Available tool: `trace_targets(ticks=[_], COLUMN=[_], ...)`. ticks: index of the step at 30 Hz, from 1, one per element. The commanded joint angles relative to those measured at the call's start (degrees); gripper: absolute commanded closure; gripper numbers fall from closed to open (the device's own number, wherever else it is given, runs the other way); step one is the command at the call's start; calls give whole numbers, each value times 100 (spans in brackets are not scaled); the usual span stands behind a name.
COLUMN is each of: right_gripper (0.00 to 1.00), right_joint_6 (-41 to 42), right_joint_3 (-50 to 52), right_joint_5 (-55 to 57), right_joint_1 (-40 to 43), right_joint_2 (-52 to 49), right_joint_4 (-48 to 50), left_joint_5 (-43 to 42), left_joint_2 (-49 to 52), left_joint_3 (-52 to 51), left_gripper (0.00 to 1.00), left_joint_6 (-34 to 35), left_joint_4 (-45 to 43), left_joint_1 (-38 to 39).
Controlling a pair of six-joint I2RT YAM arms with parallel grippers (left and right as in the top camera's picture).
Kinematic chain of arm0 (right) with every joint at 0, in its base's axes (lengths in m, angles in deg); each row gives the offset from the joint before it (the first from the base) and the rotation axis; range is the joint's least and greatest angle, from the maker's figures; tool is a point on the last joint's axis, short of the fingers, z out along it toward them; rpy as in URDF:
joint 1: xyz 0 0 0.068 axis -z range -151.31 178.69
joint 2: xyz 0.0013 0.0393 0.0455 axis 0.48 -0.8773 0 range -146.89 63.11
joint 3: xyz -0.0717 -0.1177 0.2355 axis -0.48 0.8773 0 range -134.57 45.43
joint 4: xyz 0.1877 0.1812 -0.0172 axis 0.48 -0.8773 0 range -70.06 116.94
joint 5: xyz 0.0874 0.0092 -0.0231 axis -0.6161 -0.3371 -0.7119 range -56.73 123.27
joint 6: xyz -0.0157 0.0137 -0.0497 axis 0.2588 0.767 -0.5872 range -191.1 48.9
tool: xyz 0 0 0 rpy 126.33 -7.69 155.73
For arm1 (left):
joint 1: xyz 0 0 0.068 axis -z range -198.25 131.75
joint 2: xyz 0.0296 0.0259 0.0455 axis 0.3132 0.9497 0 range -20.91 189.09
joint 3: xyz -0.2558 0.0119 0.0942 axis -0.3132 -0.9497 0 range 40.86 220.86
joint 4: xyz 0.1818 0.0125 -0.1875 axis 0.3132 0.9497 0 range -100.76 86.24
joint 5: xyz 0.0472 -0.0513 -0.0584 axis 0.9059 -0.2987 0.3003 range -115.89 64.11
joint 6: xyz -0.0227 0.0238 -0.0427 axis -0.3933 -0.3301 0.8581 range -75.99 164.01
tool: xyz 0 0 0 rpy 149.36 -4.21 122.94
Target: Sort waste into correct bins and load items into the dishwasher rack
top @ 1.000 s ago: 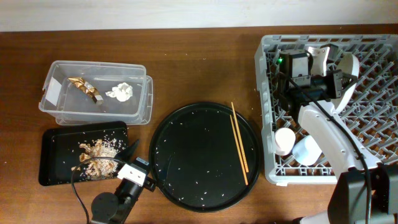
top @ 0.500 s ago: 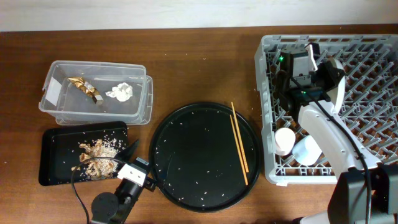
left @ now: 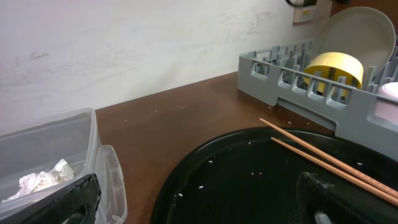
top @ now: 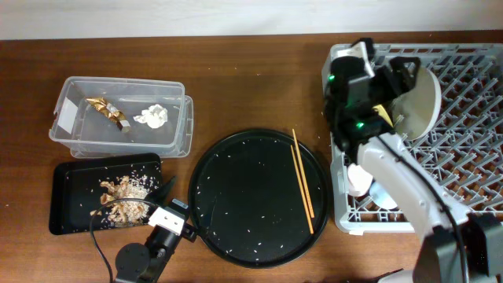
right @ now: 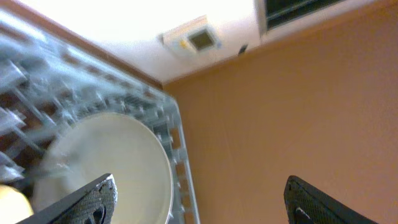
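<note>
The pale grey plate [top: 418, 101] stands on edge among the pegs toward 11 o'clock of the dishwasher rack [top: 471, 157], which fills the 3 o'clock side of the counter [top: 251, 86]. The yellow bowl [top: 383, 115] sits tilted just beside the plate on its 9 o'clock side, and two small cups [top: 359, 179] lie near the rack's 7 o'clock corner. The right gripper [right: 199, 202] hangs over that 11 o'clock part of the rack, its jaws spread wide with nothing between them and the plate's face just beyond; I cannot tell whether it touches the plate. The two chopsticks [top: 303, 181] lie side by side on the round black tray [top: 236, 189], toward its 3 o'clock edge. At 9 o'clock of that tray the left gripper [left: 199, 202] sits low, also spread wide and empty. Food scraps [top: 122, 192] lie in the flat black tray [top: 67, 196] at 8 o'clock of the counter. The wrapper [top: 108, 112] and the tissue [top: 152, 116] lie in the clear tub [top: 185, 126] at 10 o'clock.
</note>
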Motion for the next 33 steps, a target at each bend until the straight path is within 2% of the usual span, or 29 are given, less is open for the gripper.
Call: trace_targets(ticks=[1,4,6,7,8,9,11,13,15,19,23,24,26,27,28,33], right_gripper=[14,15,15,18,26,29,29,24,23,24,48,48,50,55,59,62], right_joint_6=[127,680,1705,2114,2579,3453,4625,5469,6310,6437,6218,6218,5998,5858,5855,6050], right_joint_3=[-35,-35,-35,-35,-35,-35,-35,-35,-28,-22,-22,-17,-17,-17,-17,-17], right_joint_5=[199,20,-1775,-2719,-3394,-3875,-4275,-4489,-4697,-5619,-6391,-6415,-6916,-7038,-7003,-6572], right_joint_1=[-745,-1569,-2157,-2350,-2520,-2728,-2931,-2922,-2638,-1738,-988,-868,-748,-754,-776,-787], right_joint_2=[496,538,531,511,496,498,538,538,481,269,-103,-247,-584,-743,-881,-1558], right_joint_4=[-20,-872,-2870,-3515,-3923,-4260,-4623,-4983,-5335,-5337,-5294,-5283,-5200,-5187,-5187,-4968], left_joint_5=[-24,-24,-24,-24,-24,-24,-24,-24,-24,-24,-24,-24,-24,-24,-24,-24], left_joint_2=[-28,-28,-28,-28,-28,-28,-28,-28,-28,-28,-28,-28,-28,-28,-28,-28], left_joint_3=[-17,-17,-17,-17,-17,-17,-17,-17,-17,-17,-17,-17,-17,-17,-17,-17], left_gripper=[1,1,1,1,1,1,1,1,1,1,1,1,1,1,1,1], left_joint_6=[-92,-92,-92,-92,-92,-92,-94,-92,-92,-92,-92,-92,-92,-92,-92,-92], left_joint_4=[28,28,28,28,28,28,28,28,28,28,28,28,28,28,28,28], left_joint_1=[26,26,26,26,26,26,26,26,26,26,26,26,26,26,26,26])
